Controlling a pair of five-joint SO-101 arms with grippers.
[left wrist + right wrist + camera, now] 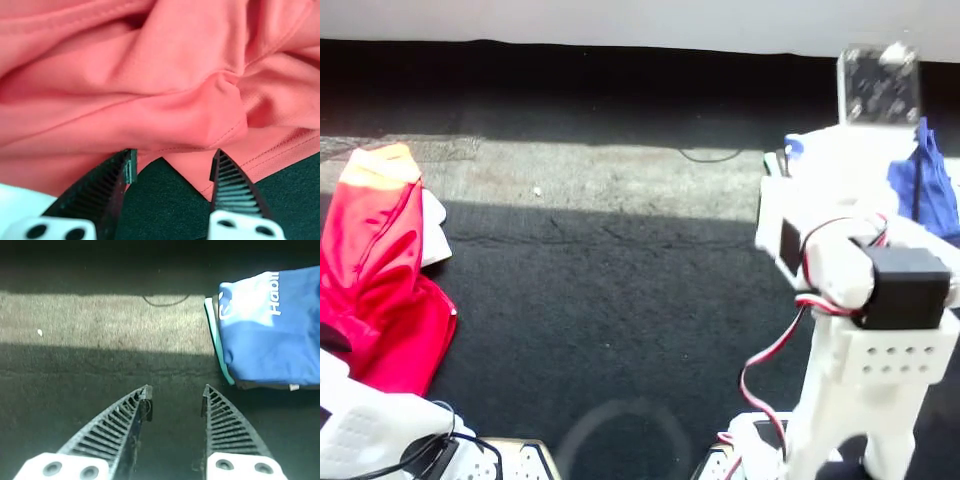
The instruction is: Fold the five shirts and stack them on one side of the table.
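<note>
A crumpled red shirt (380, 270) lies at the table's left side, with a white garment (434, 232) showing from under its right edge. In the left wrist view the red shirt (150, 85) is bunched in folds just beyond my left gripper (172, 160), which is open with its black fingers at the cloth's hem, holding nothing. A folded blue shirt (270, 325) tops a stack at the table's right side, also seen as the blue shirt (920, 185) behind the right arm. My right gripper (176, 395) hangs open over bare dark cloth, apart from the stack.
The table is covered in dark fabric (610, 320) with a sunlit band (600, 180) across the far part. A thin dark cable loop (708, 155) lies near the stack. The right arm's white body and black motor (880, 300) rise at the near right.
</note>
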